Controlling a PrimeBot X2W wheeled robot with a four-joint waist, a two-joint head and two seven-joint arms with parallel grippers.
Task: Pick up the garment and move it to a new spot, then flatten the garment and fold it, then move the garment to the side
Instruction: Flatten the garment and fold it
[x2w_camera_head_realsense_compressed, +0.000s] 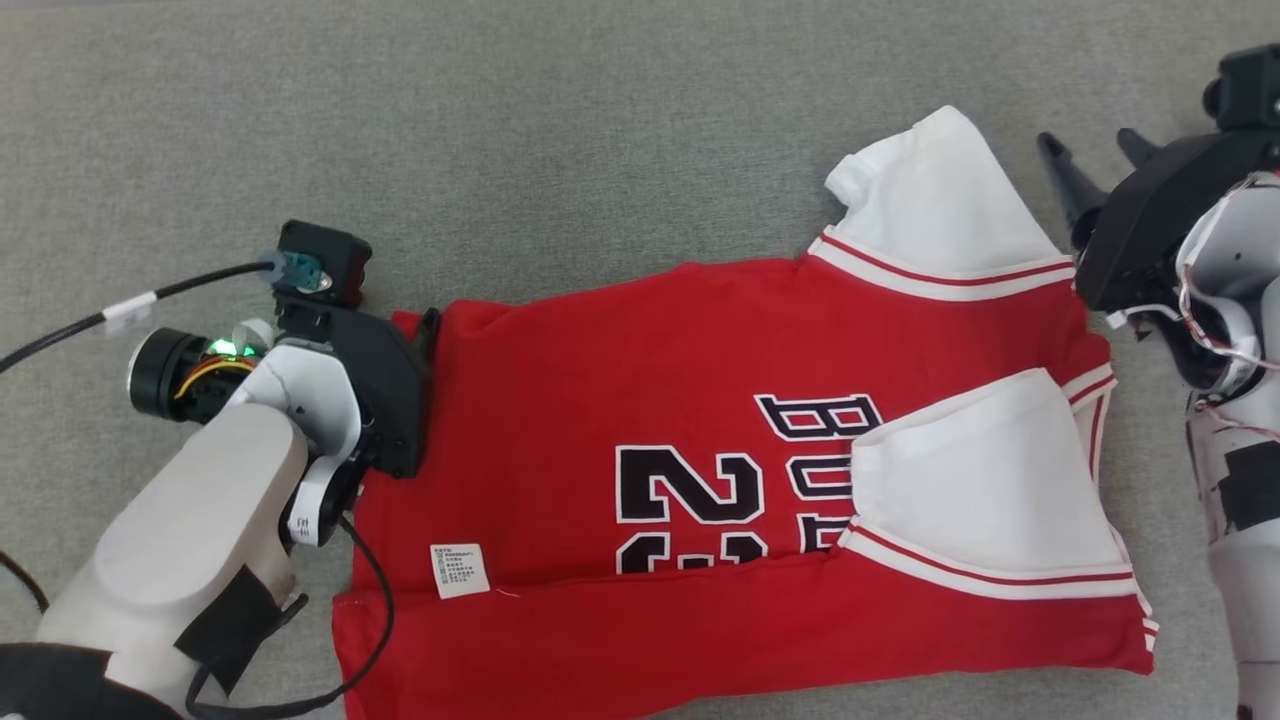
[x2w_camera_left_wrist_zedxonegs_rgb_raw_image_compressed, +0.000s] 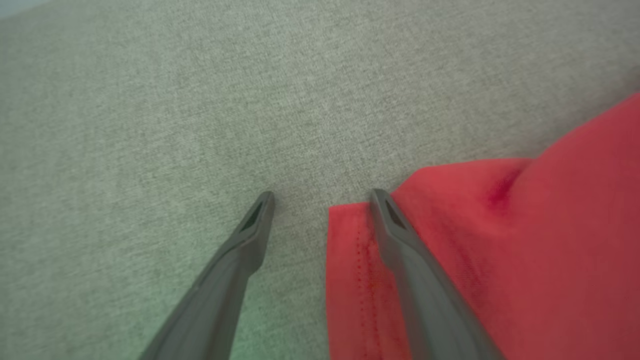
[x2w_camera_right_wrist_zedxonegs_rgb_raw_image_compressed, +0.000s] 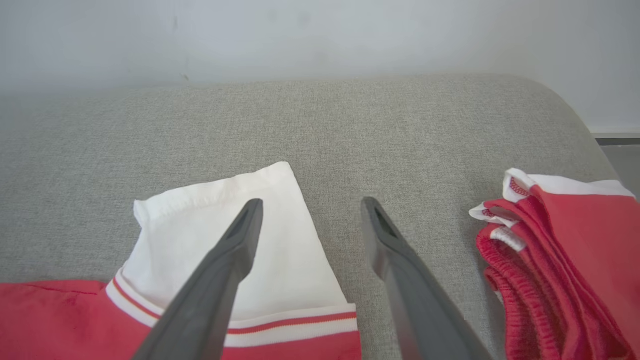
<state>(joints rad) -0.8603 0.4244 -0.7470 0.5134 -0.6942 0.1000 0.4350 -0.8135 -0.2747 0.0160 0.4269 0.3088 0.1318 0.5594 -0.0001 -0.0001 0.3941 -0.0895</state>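
Red short-sleeved jersey (x2w_camera_head_realsense_compressed: 700, 400) with white sleeves lies spread, lower edge folded over, on the grey woven cushion (x2w_camera_head_realsense_compressed: 500, 120). The left gripper (x2w_camera_left_wrist_zedxonegs_rgb_raw_image_compressed: 322, 196) straddles its hem corner, fingers apart. The right gripper (x2w_camera_right_wrist_zedxonegs_rgb_raw_image_compressed: 311, 202) hovers with fingers spread beside the far white sleeve (x2w_camera_right_wrist_zedxonegs_rgb_raw_image_compressed: 280, 240). The cloth looks light and limp, so pinch the hem corner and the shoulder seam.
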